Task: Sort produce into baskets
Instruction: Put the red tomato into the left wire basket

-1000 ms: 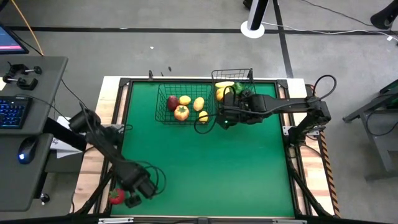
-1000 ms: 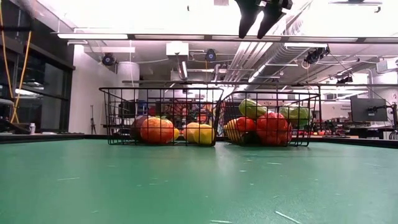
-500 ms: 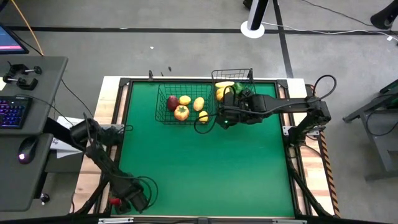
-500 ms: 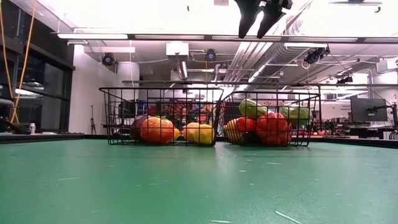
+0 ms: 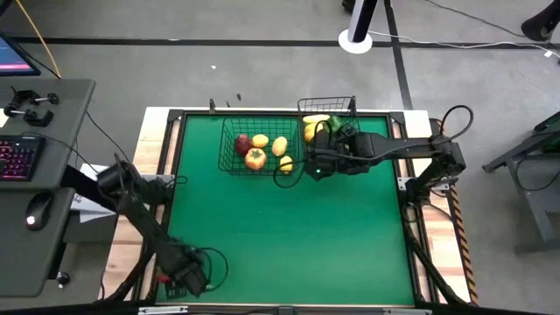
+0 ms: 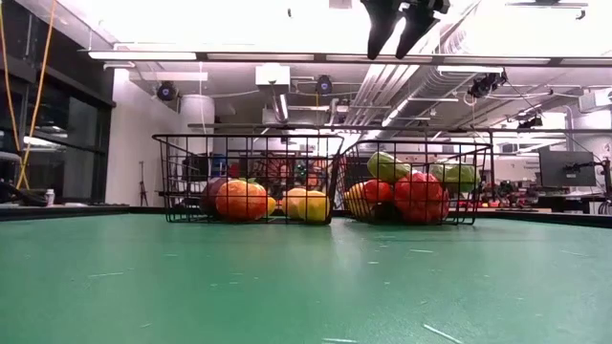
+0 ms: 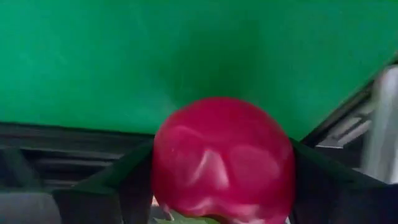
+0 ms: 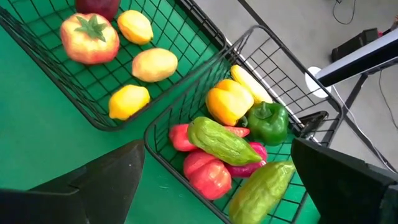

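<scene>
Two black wire baskets stand side by side at the table's far middle. The left basket (image 5: 229, 150) holds a red apple, yellow lemons and an orange-red tomato (image 5: 255, 158). The right basket (image 5: 325, 105) holds peppers, red pieces and green cucumbers (image 8: 221, 142). My left gripper (image 5: 179, 278) is at the table's near left corner, shut on a red lobed piece like a pepper (image 7: 222, 158); in the high view only a bit of that red piece (image 5: 160, 279) shows. My right gripper (image 6: 397, 27) hangs open and empty, high above the near edge of the right basket. My left gripper pinches the red piece between its two fingers, one finger (image 7: 127, 186) on each of its opposite sides (image 7: 163, 168). A bit of green stem (image 7: 186, 218) shows at its gripper-side end. Whether the piece rests on the table edge or is lifted, I cannot tell.
The green mat (image 5: 289, 236) lies open between the baskets and the near edge. A black frame and wooden border (image 5: 153, 157) run round the mat. A desk with keyboard and mouse (image 5: 35, 210) stands left of the table.
My left arm has lowered a little at the table's near left corner, and its gripper has come over the red piece. That piece showed beside the gripper a second ago and is now mostly hidden under it in the high view.
</scene>
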`<state>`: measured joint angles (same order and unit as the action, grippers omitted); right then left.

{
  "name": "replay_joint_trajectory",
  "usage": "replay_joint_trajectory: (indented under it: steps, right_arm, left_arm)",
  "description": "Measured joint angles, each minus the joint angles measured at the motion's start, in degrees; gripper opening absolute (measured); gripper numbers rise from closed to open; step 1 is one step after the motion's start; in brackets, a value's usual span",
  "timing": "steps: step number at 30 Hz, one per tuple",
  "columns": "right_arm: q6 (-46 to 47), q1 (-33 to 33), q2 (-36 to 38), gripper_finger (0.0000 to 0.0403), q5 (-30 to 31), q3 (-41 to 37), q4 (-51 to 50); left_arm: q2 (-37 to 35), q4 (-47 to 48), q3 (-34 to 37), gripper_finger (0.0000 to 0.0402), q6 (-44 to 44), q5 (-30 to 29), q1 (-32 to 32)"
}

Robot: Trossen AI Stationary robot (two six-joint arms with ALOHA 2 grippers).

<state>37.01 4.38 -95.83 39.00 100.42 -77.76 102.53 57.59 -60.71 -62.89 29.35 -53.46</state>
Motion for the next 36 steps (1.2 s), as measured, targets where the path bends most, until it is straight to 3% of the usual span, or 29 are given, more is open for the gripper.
replay_joint_trajectory:
  steps: [7, 14, 17, 21, 26, 31, 36]
  right_arm:
    - [0.1, 0.0, 0.0, 0.0397, 0.1, 0.0, -5.9]
    - [8.0, 0.0, 0.0, 0.0397, 2.0, 0.0, -12.4]
    - [9.9, 0.0, 0.0, 0.0397, 1.8, 0.0, -12.2]
    - [12.3, 0.6, 0.0, 0.0397, 1.5, 0.0, -12.3]
    - [12.7, 1.3, 0.0, 0.0397, 1.4, 0.0, -12.3]
    - [14.6, 1.3, 0.0, 0.0397, 0.8, 0.0, -12.3]
    - [16.7, 1.4, 0.2, 0.0397, 0.8, 0.0, -12.2]
  left_arm:
    - [-13.5, 3.9, -0.8, 0.0264, 4.5, -15.5, 8.5]
    - [-28.0, 2.5, -5.6, 0.0264, 16.1, -50.3, 27.6]
    - [-31.2, -4.8, -5.7, 0.0269, 25.0, -58.6, 39.6]
    - [-30.2, -14.4, -5.7, 0.0291, 36.9, -53.8, 56.9]
    - [-24.6, -21.2, -5.5, 0.0302, 38.6, -41.0, 72.6]
    - [-23.1, -26.1, -5.6, 0.0305, 33.4, -37.5, 76.3]
    - [-24.3, -27.3, -5.6, 0.0306, 40.0, -40.0, 72.5]
